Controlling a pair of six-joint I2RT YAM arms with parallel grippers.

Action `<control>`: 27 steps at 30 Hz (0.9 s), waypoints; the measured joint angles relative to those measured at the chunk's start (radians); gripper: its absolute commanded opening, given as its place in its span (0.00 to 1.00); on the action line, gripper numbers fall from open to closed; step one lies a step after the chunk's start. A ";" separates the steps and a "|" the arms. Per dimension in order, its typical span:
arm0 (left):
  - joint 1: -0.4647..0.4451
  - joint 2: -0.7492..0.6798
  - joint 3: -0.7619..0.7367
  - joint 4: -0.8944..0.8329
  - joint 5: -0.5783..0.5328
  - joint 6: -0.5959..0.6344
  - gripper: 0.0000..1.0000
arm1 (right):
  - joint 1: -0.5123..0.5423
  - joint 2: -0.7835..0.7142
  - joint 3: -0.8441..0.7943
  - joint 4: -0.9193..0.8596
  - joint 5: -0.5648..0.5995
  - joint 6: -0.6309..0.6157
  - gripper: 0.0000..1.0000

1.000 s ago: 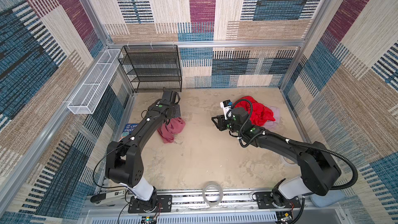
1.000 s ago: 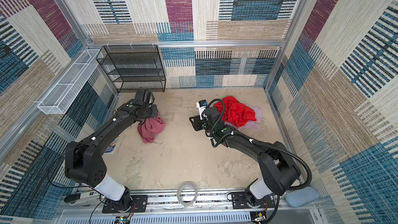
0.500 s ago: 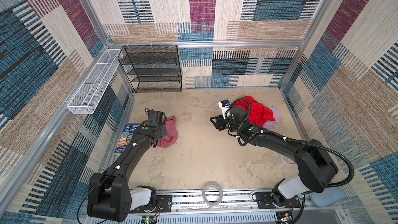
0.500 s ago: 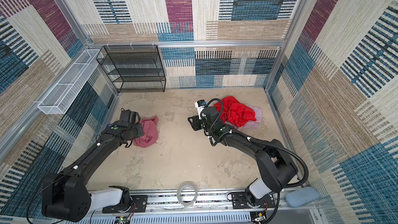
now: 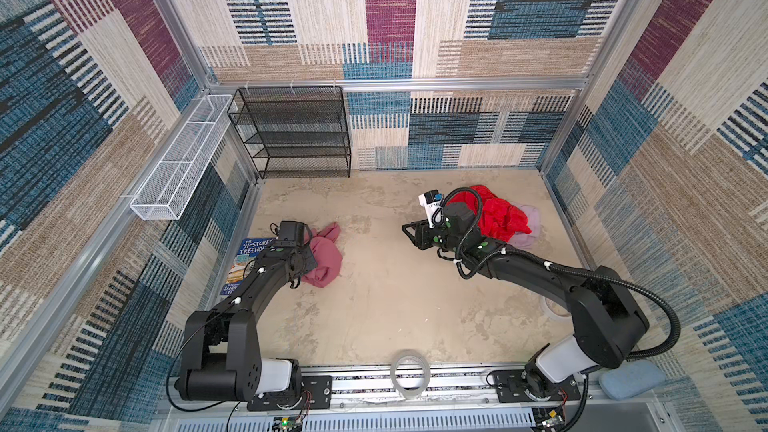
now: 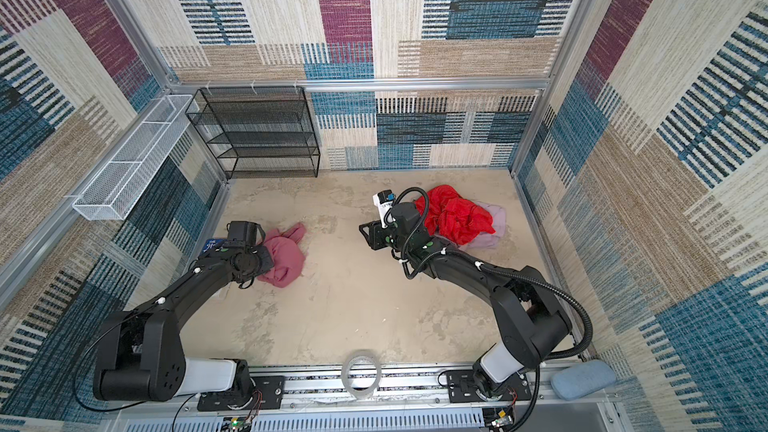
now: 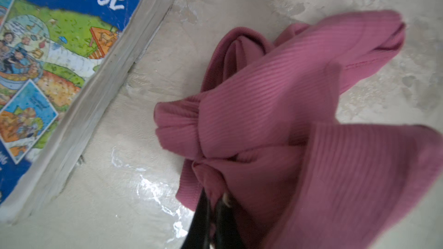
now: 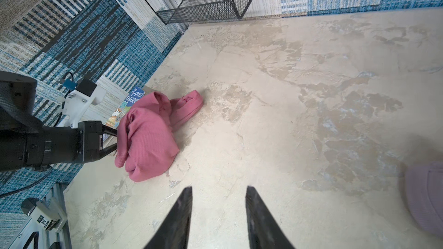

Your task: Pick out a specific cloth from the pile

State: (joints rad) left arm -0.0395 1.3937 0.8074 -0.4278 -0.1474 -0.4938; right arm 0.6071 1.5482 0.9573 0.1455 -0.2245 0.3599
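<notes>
The dusty pink cloth (image 5: 326, 257) (image 6: 286, 257) lies bunched on the beige floor at the left, apart from the pile and next to a book. My left gripper (image 7: 213, 200) is shut on a fold at its edge; its black fingers (image 8: 109, 140) reach into the fabric (image 8: 148, 140). The ribbed cloth (image 7: 287, 97) fills much of the left wrist view. The pile (image 5: 500, 218) (image 6: 455, 214), a bright red cloth over a pale lilac one (image 5: 528, 222), sits at the back right. My right gripper (image 8: 218, 190) (image 5: 409, 234) stands open over bare floor, just left of the pile.
A blue picture book (image 5: 249, 253) (image 7: 48, 56) lies by the left wall, close to the cloth. A black wire shelf (image 5: 295, 130) stands at the back left and a white wire basket (image 5: 178, 164) hangs on the left wall. A tape roll (image 5: 409, 376) sits on the front rail.
My left gripper has carried the pink cloth leftward and toward the front, down beside the book. The right arm has barely moved.
</notes>
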 measured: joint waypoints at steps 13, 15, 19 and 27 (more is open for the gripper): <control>0.005 -0.114 -0.005 0.011 0.049 0.000 0.29 | 0.000 -0.032 -0.031 0.000 0.017 0.005 0.40; 0.004 -0.146 -0.005 0.000 0.048 0.000 0.29 | 0.000 -0.032 -0.031 0.000 0.019 0.005 0.40; 0.004 -0.189 -0.005 -0.028 0.047 0.003 0.29 | 0.000 -0.028 -0.021 -0.002 0.030 0.005 0.40; -0.004 -0.251 0.003 -0.039 0.048 0.009 0.29 | -0.001 -0.066 -0.001 -0.015 0.116 -0.027 0.41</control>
State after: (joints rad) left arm -0.0437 1.1427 0.8104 -0.4671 -0.0990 -0.4847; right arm 0.6064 1.4818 0.9562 0.1303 -0.1085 0.3325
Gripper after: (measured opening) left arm 0.291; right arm 0.402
